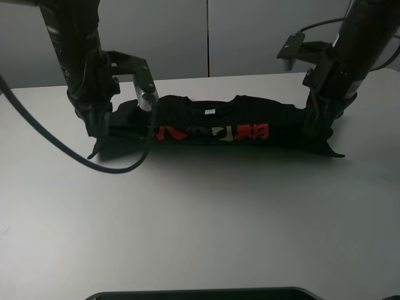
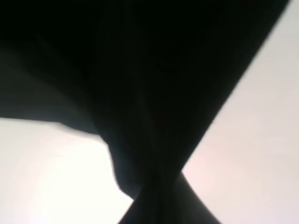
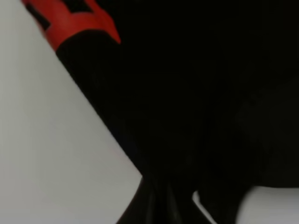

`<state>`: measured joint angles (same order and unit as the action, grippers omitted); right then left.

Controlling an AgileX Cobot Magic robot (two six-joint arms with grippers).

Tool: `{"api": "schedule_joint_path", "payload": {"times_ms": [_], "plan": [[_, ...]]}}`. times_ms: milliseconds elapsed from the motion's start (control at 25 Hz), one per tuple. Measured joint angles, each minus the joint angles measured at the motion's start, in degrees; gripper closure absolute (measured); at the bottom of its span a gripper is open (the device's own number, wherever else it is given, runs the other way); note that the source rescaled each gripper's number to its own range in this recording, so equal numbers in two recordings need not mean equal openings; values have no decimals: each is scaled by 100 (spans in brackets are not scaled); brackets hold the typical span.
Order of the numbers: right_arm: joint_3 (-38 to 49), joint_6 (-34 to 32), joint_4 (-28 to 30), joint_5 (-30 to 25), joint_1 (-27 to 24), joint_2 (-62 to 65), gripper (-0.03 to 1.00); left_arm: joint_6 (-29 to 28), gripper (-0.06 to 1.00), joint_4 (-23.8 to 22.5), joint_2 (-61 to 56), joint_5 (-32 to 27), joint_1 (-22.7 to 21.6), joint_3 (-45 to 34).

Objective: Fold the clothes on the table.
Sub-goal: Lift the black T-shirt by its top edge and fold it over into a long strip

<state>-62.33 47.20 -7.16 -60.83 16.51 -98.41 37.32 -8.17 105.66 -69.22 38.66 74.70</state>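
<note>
The black T-shirt [image 1: 212, 127] is held up over the far part of the white counter [image 1: 200, 219] as a long left-to-right band, seemingly folded once lengthwise, with the left gripper [image 1: 100, 128] and the right gripper [image 1: 317, 128] each clamped on an end, and the crosswise folds apparently remaining.

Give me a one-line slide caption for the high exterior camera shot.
Left arm and right arm hold opposite ends of the black T-shirt, folded into a long band above the white table.
</note>
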Motion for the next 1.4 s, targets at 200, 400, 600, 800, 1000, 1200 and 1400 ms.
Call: {"api": "schedule_joint_path", "payload": {"times_ms": [200,400,600,800,1000,1200,1400], "plan": [[722,147,-496,0,0,10,96,29,94,662,-370,19,23,-1451],[737,147,-632,663,0,10,96,-135,94,123,-438,528,23,-1787],[717,301,-567,2378,0,-42,96,-803,94,-1302,-438,2155,23,-1620],[704,377,-456,4103,0,-515,96,-1043,94,-2170,-438,3823,-197,-1578],[704,538,-433,5325,0,-1074,96,-1125,94,-2404,-113,4459,-663,-1578],[693,623,-433,5963,0,-1643,96,-1139,94,-2606,521,4884,-894,-1449],[693,634,-433,6477,0,-1958,82,-1181,94,-2587,1116,5098,-939,-1121]]}}
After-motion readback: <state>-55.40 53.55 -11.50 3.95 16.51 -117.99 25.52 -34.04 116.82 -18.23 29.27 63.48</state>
